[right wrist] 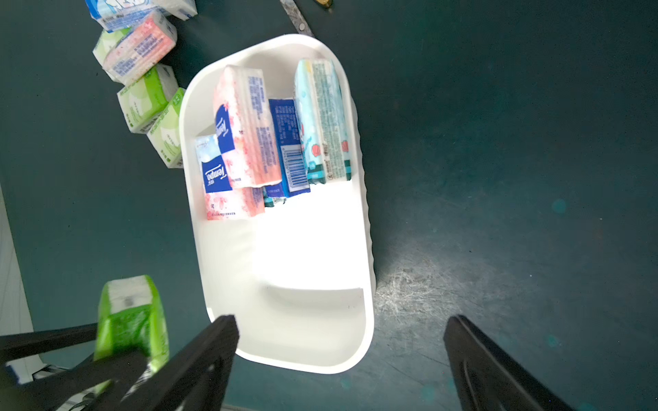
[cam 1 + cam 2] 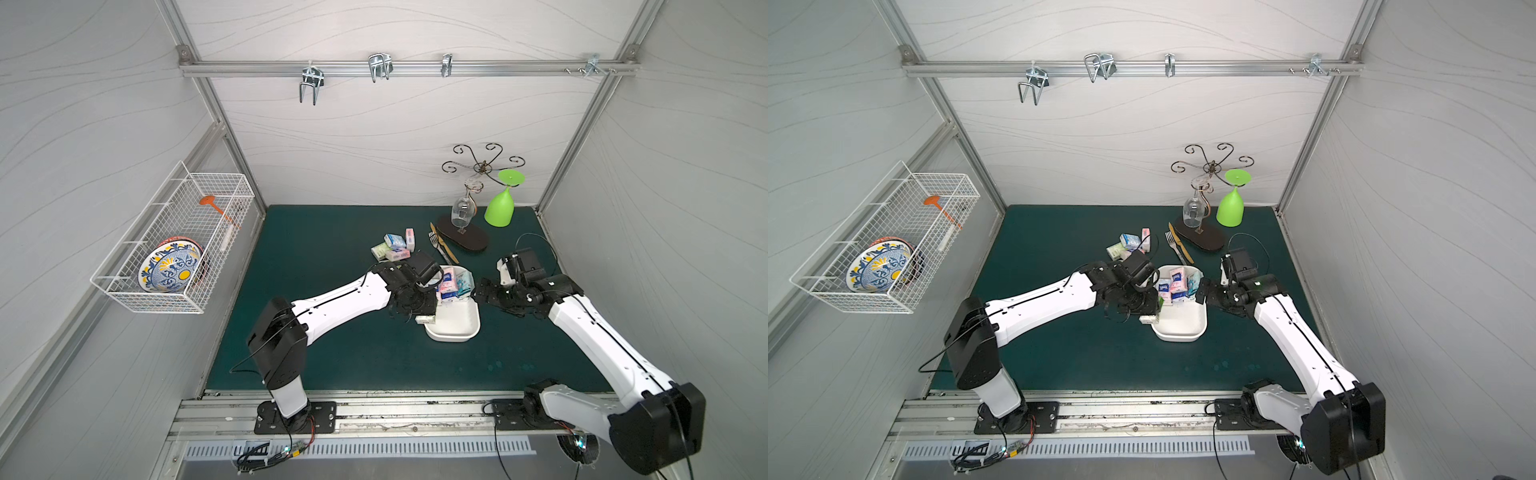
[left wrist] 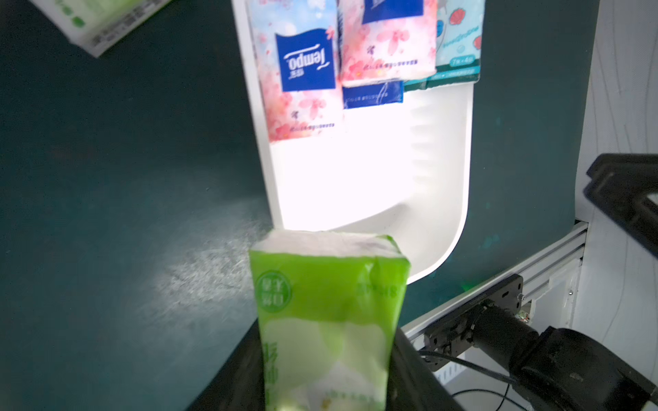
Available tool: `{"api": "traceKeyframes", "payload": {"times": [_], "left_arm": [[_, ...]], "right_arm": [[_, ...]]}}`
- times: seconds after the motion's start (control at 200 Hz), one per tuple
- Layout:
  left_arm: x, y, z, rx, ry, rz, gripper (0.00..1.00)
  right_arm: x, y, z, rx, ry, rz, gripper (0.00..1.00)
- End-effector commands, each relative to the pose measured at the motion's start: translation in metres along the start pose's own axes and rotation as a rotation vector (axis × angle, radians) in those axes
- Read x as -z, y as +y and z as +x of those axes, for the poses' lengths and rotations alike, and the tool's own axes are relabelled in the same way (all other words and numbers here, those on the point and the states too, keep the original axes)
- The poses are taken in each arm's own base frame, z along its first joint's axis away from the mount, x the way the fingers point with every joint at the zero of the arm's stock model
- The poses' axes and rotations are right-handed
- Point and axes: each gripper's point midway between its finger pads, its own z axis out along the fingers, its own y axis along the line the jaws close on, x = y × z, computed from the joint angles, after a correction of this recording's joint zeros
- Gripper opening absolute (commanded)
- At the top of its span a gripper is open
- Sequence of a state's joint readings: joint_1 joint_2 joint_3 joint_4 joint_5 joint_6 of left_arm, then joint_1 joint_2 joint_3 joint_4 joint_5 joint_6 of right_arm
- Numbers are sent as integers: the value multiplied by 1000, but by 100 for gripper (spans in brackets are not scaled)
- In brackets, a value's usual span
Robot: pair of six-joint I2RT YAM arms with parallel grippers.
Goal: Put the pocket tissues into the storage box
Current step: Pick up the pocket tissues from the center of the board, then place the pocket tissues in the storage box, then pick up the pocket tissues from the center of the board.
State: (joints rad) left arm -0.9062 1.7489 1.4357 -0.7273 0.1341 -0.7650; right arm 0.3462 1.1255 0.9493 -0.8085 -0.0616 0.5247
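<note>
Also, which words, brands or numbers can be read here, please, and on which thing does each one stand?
"Tempo": blue label on the pink floral tissue pack in the storage box.
Too blurred: Chinese print on the green tissue pack in the left gripper.
Too small: barcode digits on the dark blue tissue pack.
Too small: print on the teal tissue pack.

FREE: storage box (image 1: 306, 331) near half bare; mat (image 2: 374, 357) on its near side open | BLOCKED: far half, stacked packs (image 1: 245, 135); beyond far rim, loose packs (image 2: 395, 245), cutlery (image 2: 433, 239)
</note>
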Motion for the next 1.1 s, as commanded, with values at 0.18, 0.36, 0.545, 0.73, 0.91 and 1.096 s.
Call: {"api": "traceKeyframes", "payload": {"times": [0.18, 0.36, 0.545, 0.73, 0.91, 1.096], "left_arm": [[-25, -13, -8, 45, 36, -56, 49], [-33, -7, -10, 64, 30, -101, 52], [-42, -9, -9, 59, 67, -113, 54], [-38, -9, -11, 53, 49, -114, 65], [-24, -10, -19, 44, -9, -109, 68], [11, -13, -40, -31, -122, -86, 70]], "right_arm": [[1, 0, -3, -1, 0, -1, 97], [-3, 0, -3, 3, 11, 0, 96], [-5, 0, -3, 5, 17, 2, 96], [-9, -2, 0, 11, 31, 10, 96], [-12, 2, 2, 13, 46, -13, 96], [-10, 4, 1, 25, 46, -24, 96]]}}
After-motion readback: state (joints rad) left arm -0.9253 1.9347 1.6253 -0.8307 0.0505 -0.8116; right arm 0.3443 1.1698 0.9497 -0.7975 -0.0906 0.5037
